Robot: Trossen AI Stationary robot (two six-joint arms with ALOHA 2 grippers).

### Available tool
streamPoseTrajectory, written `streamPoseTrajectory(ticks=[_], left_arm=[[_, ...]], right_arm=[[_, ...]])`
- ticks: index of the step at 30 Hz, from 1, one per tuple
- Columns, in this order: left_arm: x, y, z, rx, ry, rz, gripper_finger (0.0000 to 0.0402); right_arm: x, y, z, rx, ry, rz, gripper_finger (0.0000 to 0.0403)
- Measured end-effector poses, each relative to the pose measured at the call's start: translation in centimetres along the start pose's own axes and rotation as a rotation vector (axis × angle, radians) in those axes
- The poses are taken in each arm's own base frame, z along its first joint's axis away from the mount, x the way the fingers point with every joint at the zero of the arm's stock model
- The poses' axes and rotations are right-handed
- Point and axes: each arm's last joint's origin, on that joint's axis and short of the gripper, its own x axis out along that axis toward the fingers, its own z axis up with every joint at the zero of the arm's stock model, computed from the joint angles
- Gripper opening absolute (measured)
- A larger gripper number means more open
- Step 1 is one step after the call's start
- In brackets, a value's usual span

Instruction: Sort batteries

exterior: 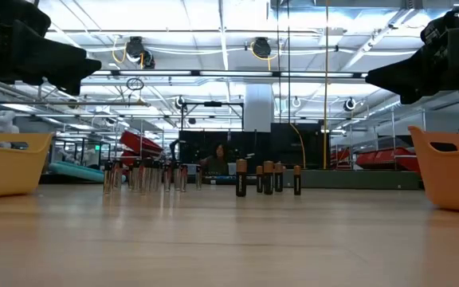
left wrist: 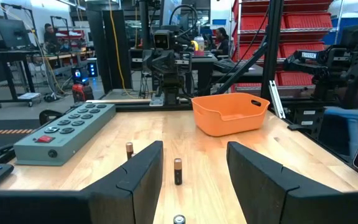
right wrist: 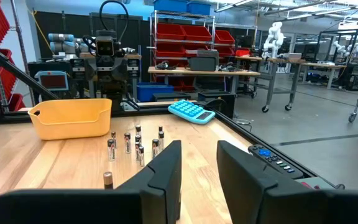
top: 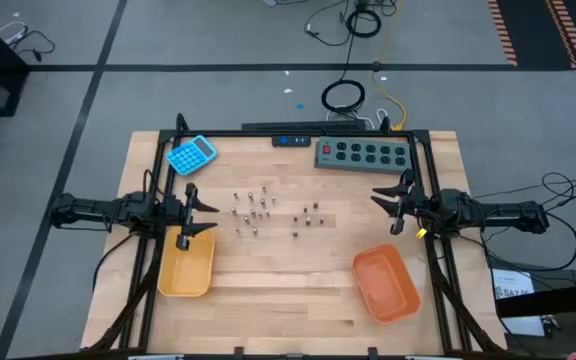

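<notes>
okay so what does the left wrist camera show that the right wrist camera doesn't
Only the left wrist view shows the orange tray and the grey power strip, with just a few batteries standing ahead of the left gripper, whose fingers are open.

Only the right wrist view shows the yellow tray, the blue calculator and the larger cluster of batteries ahead of the right gripper, fingers apart and holding nothing.

Both show the wooden table, upright batteries, and the opposite arm at the far edge.
</notes>
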Motion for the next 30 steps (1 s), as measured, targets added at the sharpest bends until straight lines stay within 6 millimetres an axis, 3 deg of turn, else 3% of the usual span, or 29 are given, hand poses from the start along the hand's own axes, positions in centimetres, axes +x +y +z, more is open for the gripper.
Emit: streamPoseTrajectory(ticks=[30], left_arm=[[0.00,0.00,0.00,0.000,0.000,0.000,0.0189]], right_arm=[[-0.01,-0.03,0.39,0.030,-0.038,-0.005,0.0093]])
